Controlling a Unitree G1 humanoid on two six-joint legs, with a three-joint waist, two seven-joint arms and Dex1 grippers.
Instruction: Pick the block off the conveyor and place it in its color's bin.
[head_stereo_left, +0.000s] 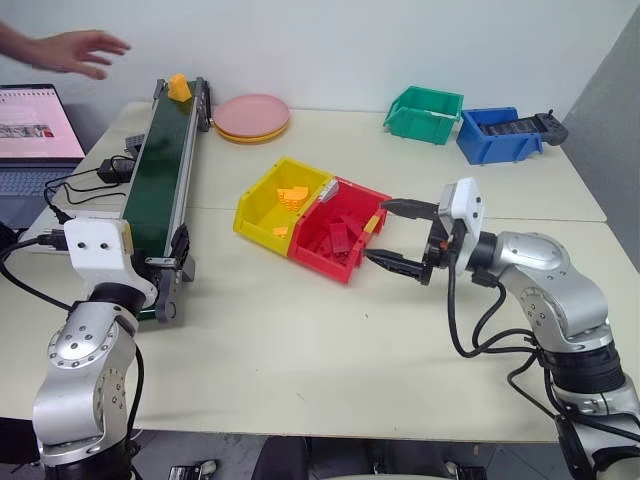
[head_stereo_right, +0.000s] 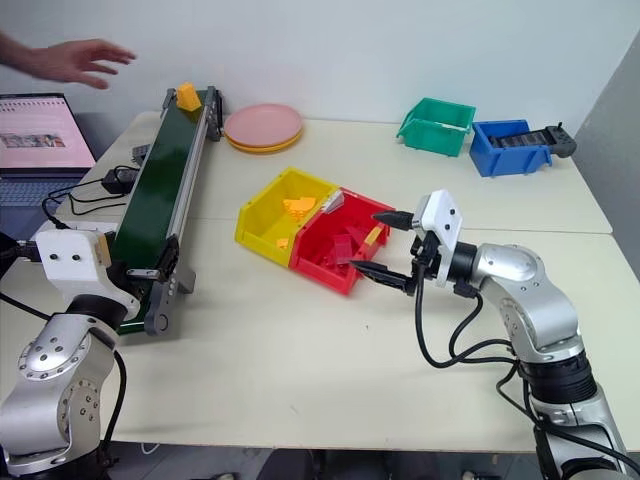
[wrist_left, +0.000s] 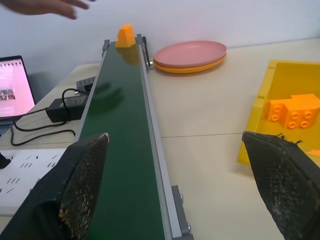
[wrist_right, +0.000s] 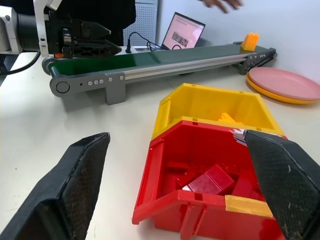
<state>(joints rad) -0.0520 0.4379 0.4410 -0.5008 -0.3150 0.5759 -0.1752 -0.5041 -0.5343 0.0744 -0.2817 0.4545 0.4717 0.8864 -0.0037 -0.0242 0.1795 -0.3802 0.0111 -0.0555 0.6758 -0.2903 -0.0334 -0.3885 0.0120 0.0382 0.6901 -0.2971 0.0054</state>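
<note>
Yellow-orange block (head_stereo_left: 179, 87) sits at the conveyor's (head_stereo_left: 160, 180) far end; both end effectors, left (wrist_left: 175, 185) and right (head_stereo_left: 400, 236), gape wide, empty.

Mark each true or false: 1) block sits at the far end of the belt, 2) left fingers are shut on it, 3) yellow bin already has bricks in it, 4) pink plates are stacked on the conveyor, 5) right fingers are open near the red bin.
1. True. The small yellow-orange studded plastic block sits at the far end of the long green-belted conveyor.
2. False. The left gripper has its fingers open, at the near end and apart from the block.
3. True. The open-fronted yellow plastic bin holds orange bricks.
4. False. The round pink plates rest on the table beside the conveyor.
5. True. The right gripper is open beside the red plastic bin.
</note>
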